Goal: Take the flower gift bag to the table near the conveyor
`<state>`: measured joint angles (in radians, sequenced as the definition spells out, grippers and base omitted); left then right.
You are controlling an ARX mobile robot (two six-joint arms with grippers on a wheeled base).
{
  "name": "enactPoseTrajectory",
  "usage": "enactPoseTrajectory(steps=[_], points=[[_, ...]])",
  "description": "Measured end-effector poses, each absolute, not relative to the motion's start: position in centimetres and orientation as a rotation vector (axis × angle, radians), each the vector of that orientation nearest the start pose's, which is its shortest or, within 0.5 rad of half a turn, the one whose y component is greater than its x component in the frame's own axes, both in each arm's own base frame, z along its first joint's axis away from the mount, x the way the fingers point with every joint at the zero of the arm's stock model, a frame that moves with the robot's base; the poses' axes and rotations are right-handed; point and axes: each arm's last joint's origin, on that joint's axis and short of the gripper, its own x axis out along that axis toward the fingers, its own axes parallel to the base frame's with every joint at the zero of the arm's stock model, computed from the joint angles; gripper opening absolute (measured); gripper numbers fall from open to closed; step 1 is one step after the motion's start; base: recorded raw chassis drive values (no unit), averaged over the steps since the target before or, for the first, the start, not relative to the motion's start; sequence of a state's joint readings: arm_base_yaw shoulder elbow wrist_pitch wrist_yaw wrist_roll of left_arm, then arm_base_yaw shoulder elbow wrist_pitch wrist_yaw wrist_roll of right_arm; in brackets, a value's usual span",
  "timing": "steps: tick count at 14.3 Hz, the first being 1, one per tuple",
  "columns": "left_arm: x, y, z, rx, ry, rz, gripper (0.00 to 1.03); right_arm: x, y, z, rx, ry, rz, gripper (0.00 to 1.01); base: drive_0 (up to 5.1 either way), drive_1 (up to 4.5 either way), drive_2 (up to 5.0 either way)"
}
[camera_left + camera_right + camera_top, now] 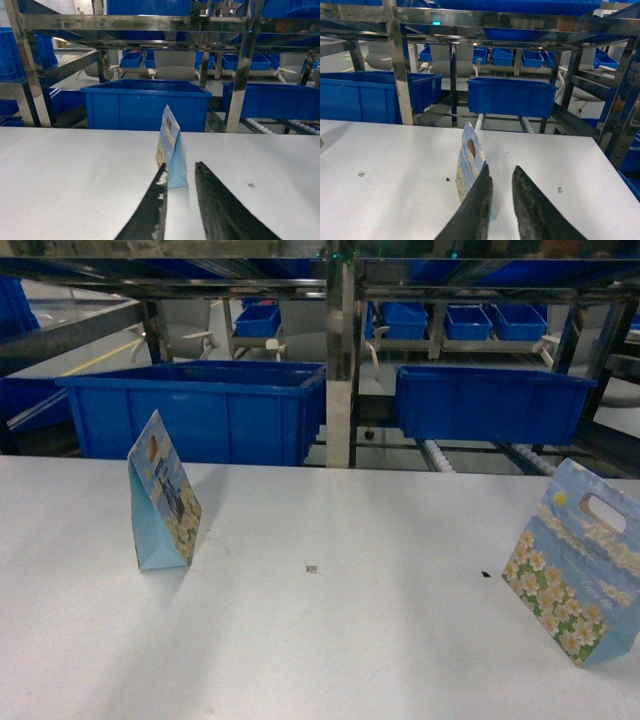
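Two flower gift bags stand upright on the white table (330, 650), and neither gripper shows in the head view. The left bag (162, 498) is edge-on, pale blue with a flower print. In the left wrist view this bag (171, 152) stands just beyond my left gripper (181, 167), which is open with its tips short of the bag's base. The right bag (578, 565) has a handle cut-out. In the right wrist view that bag (468, 159) stands left of my open right gripper (500, 169), partly hidden behind the left finger (479, 200). Conveyor rollers (437, 455) run behind the table's far edge.
Two large blue bins (200, 412) (492, 402) sit on the conveyor behind the table, inside a steel rack with upright posts (340, 370). More small blue bins (405, 320) stand further back. The table's right edge (607, 170) lies well away from the right bag.
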<state>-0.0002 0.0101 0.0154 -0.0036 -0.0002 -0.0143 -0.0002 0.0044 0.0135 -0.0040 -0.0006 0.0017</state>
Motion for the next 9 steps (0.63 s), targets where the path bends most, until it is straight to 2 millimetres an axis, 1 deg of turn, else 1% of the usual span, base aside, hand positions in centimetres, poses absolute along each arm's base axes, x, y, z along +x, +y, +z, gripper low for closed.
enactPoseTrajectory(steps=[6, 7, 8, 9], points=[[9.74, 0.0, 16.76, -0.014, -0.002, 0.0, 0.94, 9.71, 0.0, 16.74, 0.002, -0.005, 0.0, 0.87, 0.0, 0.0, 0.0], [9.74, 0.0, 16.76, -0.014, -0.002, 0.0, 0.99, 9.72, 0.0, 16.74, 0.002, -0.005, 0.0, 0.99, 0.0, 0.0, 0.0], [9.74, 0.0, 16.76, -0.014, -0.002, 0.0, 0.98, 9.71, 0.0, 16.74, 0.002, -0.005, 0.0, 0.97, 0.0, 0.0, 0.0], [9.74, 0.0, 16.76, -0.014, -0.002, 0.0, 0.98, 9.71, 0.0, 16.74, 0.002, -0.005, 0.0, 0.98, 0.0, 0.0, 0.0]])
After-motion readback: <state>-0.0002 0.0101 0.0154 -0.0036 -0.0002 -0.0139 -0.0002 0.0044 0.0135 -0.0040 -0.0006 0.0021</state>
